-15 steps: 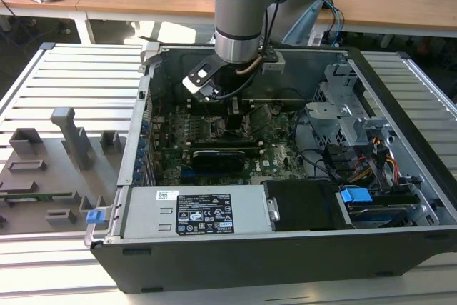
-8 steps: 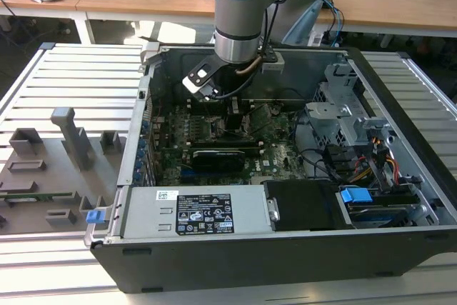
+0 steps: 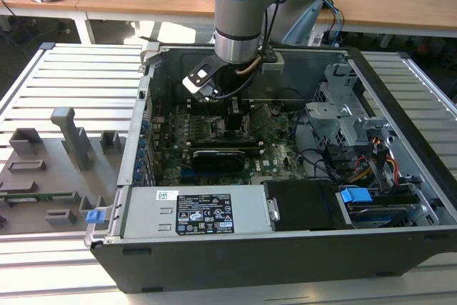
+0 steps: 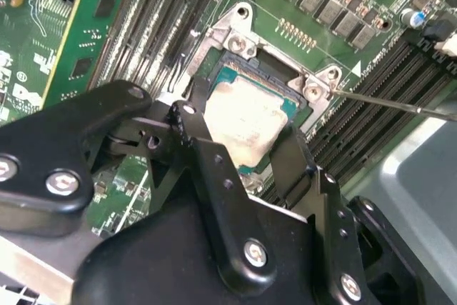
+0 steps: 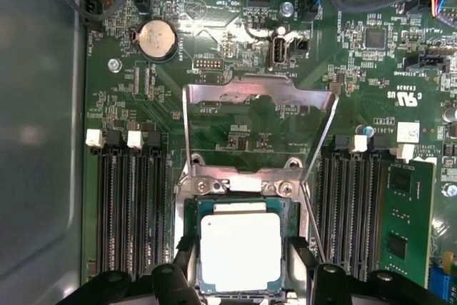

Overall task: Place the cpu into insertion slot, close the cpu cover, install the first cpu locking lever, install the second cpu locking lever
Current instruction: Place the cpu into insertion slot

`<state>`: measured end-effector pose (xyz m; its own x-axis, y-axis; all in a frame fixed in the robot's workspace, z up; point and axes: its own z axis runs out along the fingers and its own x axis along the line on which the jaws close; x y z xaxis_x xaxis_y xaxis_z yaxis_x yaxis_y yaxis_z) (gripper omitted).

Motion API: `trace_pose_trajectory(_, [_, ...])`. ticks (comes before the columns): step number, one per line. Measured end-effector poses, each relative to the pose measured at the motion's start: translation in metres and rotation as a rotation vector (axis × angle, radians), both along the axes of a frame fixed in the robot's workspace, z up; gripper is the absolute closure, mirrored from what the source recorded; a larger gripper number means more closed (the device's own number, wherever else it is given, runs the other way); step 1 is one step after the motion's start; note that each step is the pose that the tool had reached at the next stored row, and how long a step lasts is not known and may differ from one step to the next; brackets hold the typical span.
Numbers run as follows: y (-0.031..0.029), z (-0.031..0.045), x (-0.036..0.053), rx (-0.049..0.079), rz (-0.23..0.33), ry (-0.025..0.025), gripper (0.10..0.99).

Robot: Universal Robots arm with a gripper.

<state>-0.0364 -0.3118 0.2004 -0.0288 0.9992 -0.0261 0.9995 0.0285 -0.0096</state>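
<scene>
Chip (image 5: 240, 251) sits in the socket (image 5: 285, 188), silver top up, seated or nearly so. Your open hand (image 5: 243, 249) straddles it at two opposite edges, not gripping it. The cover (image 5: 260, 92) stands tipped up on its hinge, leaving the socket open from above. A thin lever (image 5: 310, 226) is swung clear beside it. All of this lies on the green board (image 5: 235, 33) inside the open computer case (image 3: 235, 255), which rests on the slatted desk (image 3: 71, 62).
</scene>
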Motion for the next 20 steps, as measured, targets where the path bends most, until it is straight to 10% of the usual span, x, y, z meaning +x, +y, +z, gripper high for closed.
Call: trace_pose_trajectory(20, [0.0, 0.0002, -0.0003, 0.004, -0.001, -0.0001, 0.557])
